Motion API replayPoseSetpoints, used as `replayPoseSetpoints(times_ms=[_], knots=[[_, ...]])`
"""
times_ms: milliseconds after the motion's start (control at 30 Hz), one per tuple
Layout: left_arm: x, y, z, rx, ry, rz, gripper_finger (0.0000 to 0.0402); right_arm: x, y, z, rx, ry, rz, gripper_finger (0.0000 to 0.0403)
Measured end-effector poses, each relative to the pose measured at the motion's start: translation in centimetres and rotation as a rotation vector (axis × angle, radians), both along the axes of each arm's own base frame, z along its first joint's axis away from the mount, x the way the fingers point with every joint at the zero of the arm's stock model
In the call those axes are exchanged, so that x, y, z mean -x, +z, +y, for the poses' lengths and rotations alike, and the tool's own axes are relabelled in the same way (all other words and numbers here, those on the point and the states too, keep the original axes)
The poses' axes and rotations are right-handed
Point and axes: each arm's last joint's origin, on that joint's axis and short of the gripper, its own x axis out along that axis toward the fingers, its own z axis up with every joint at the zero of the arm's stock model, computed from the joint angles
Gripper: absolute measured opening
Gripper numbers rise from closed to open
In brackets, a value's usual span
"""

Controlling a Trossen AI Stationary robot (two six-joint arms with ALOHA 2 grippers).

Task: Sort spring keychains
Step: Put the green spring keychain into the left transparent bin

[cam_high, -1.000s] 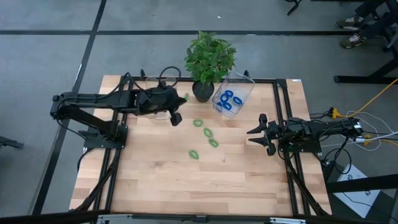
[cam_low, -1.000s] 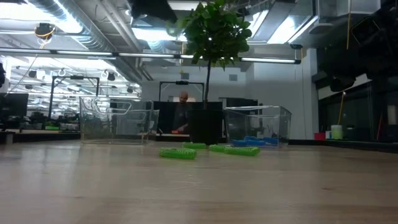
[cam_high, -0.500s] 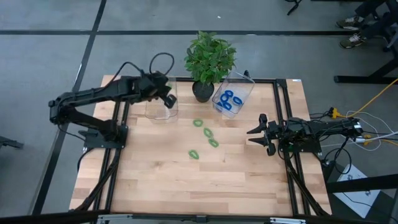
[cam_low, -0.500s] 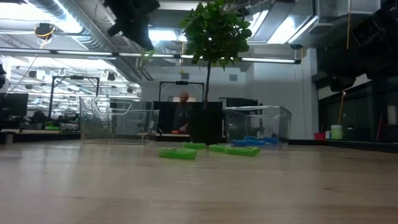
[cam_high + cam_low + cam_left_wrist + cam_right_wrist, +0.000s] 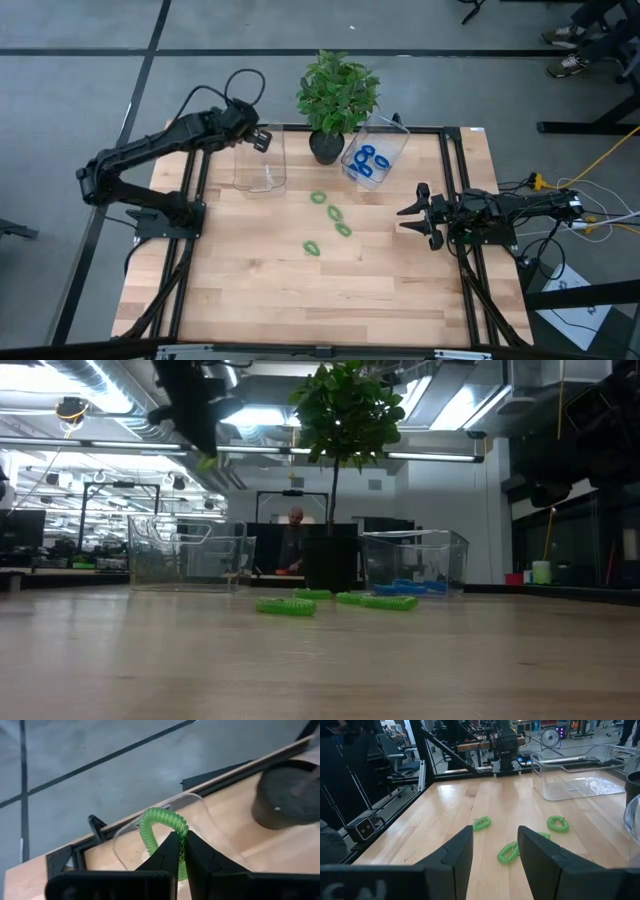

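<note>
My left gripper (image 5: 258, 138) hangs high above the left clear bin (image 5: 260, 162), shut on a light green spring keychain (image 5: 159, 818). In the low view a bit of green (image 5: 207, 462) shows under this gripper (image 5: 195, 415). Several more green keychains lie flat on the wood: (image 5: 319, 197), (image 5: 334, 212), (image 5: 343, 230), (image 5: 313, 246). The blue keychains (image 5: 368, 160) lie in the right clear bin (image 5: 392, 140). My right gripper (image 5: 420, 215) waits open near the table's right edge, facing the green ones (image 5: 509, 852). My left gripper pinches one side of the green keychain's loop (image 5: 180, 826) between its two fingertips. The rest of the coil arches out beyond the tips, lifted clear, above the bin's rim (image 5: 196, 798).
A leafy potted plant (image 5: 337, 95) stands at the far edge between the two bins; its dark pot (image 5: 287, 795) is close to my left gripper. A black frame runs along the table's edges. Bare wood lies toward the near edge (image 5: 300, 300). A person sits far behind the table (image 5: 294, 520).
My left gripper, shut on the green keychain, has swung from beside the left bin's near right corner toward the far edge and a little left, and now stands over the bin's far part. The keychains on the table and my right arm have kept still.
</note>
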Motion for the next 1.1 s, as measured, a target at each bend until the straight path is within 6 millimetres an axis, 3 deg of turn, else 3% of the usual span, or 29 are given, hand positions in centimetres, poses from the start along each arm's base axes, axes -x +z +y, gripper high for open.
replayPoseSetpoints(times_ms=[233, 600, 1100], knots=[[0.5, -0.1, 0.9, 0.027, -0.001, 0.000, 0.0010, 0.0, 0.0, 0.0, 0.000, 0.000, 0.000, 0.0154], [0.5, -0.6, 0.6, 0.094, -0.062, 0.007, 0.0011, 0.0, 0.0, 0.0, 0.000, 0.000, 0.000, 0.0154], [0.6, -6.9, 0.1, 0.306, -0.078, 0.024, 0.0013, 0.0, 0.0, 0.0, 0.000, 0.000, 0.000, 0.0154]])
